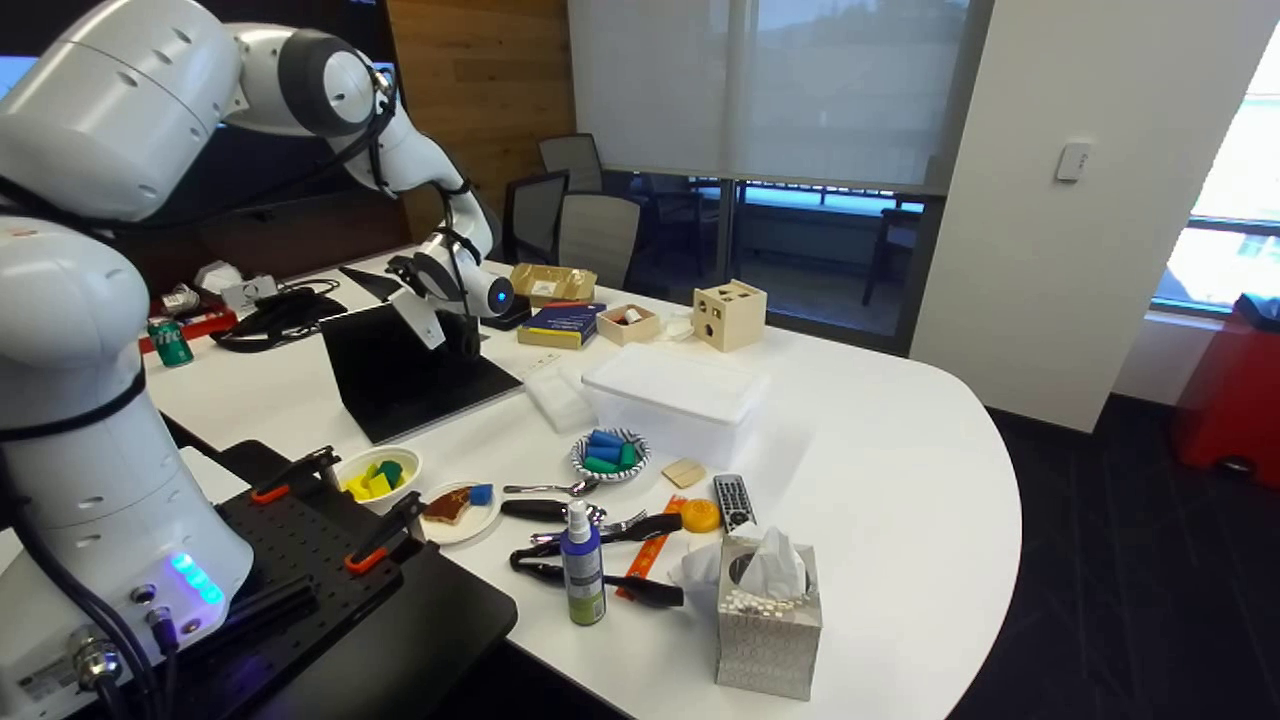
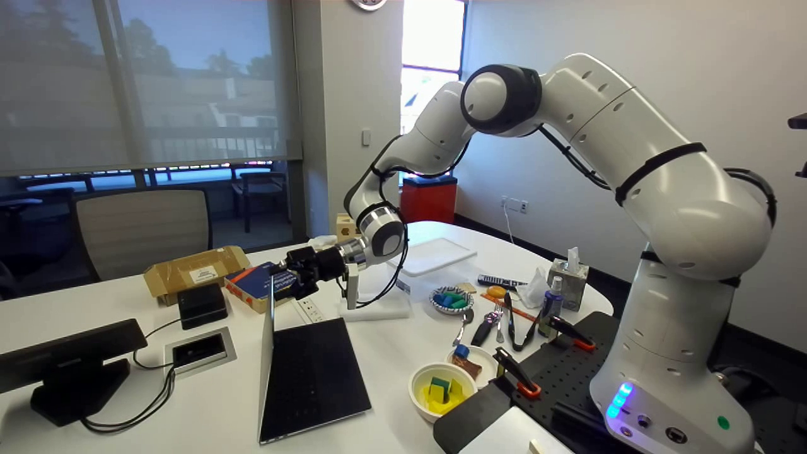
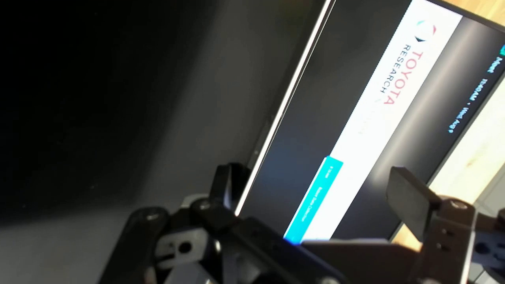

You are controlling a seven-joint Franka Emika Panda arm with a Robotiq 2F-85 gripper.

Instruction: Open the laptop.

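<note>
On the white table (image 1: 880, 450), laptop (image 1: 410, 380) lies open: keyboard half (image 2: 318, 375) flat, lid (image 1: 362, 350) raised close to upright. Its long axis runs from near to far in an exterior view, where the lid shows almost edge-on; the open side points toward the robot base (image 2: 674, 366). By the lid's upper edge, gripper (image 3: 311, 173) with fingers (image 3: 408, 201) wide apart; lid edge passes between them, close beside one finger. Touching or not, cannot tell. Past that edge, wrist view has a lit display (image 3: 394, 106) lettered TOYOTA RESEARCH. Off the open side, white bowl (image 2: 418, 383) of yellow and green blocks (image 2: 437, 394). Beyond one end of the long axis, power strip (image 2: 309, 310) near, white box (image 1: 655, 425) farther. Behind the lid, black desk screen (image 2: 75, 350), well apart.
</note>
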